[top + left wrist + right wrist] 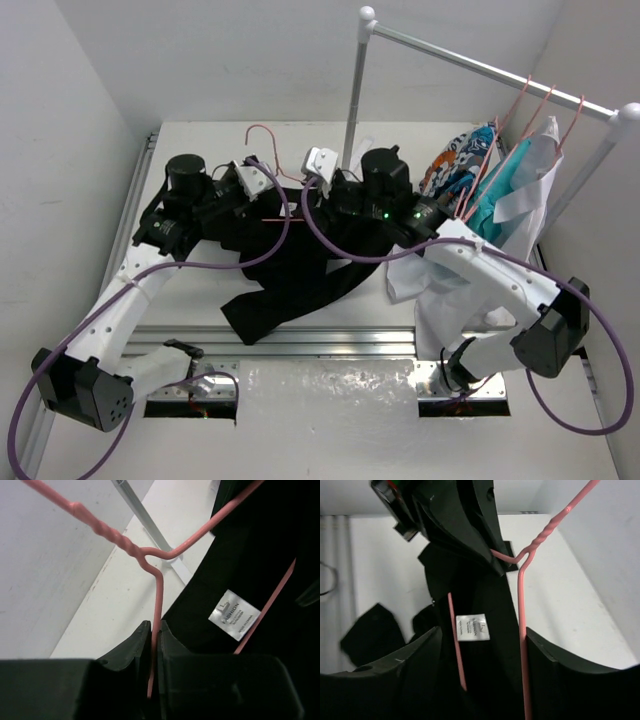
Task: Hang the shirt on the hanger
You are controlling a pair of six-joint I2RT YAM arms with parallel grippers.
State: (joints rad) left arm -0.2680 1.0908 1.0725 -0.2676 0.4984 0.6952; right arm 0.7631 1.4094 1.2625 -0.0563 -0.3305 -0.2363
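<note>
We judge step: threading hanger (161, 595) into shirt (260, 545) neck. Jaws of left gripper (154, 635) clamped on hanger wire; right gripper (484, 631) jaws apart astride neck. Next: pull neck opening over hanger shoulder.

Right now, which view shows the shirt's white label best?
The left wrist view: the label is large, with readable print. The right wrist view shows it smaller; the top view does not show it.

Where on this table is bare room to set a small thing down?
Bare: the near-left patch between the left arm and the shirt, and the far strip beside the rack pole. Crowded: the middle, around the hanger, and the right, under hanging clothes.
</note>
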